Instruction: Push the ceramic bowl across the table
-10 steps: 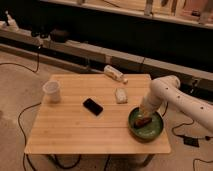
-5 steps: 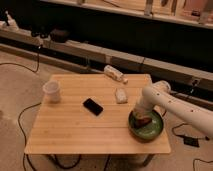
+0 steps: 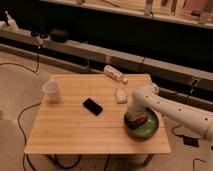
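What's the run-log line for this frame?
gripper: shut, down at left rim of ceramic bowl | ceramic bowl: upright, near front-right corner of table in camera view | phone, cup: apart, left of bowl

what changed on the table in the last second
The white robot arm swung leftward in the view and dipped, bringing its closed gripper down at the left side of the round glossy green ceramic bowl, which seems to have slid slightly left on the light wooden table. The white translucent cup and flat black phone stayed put.
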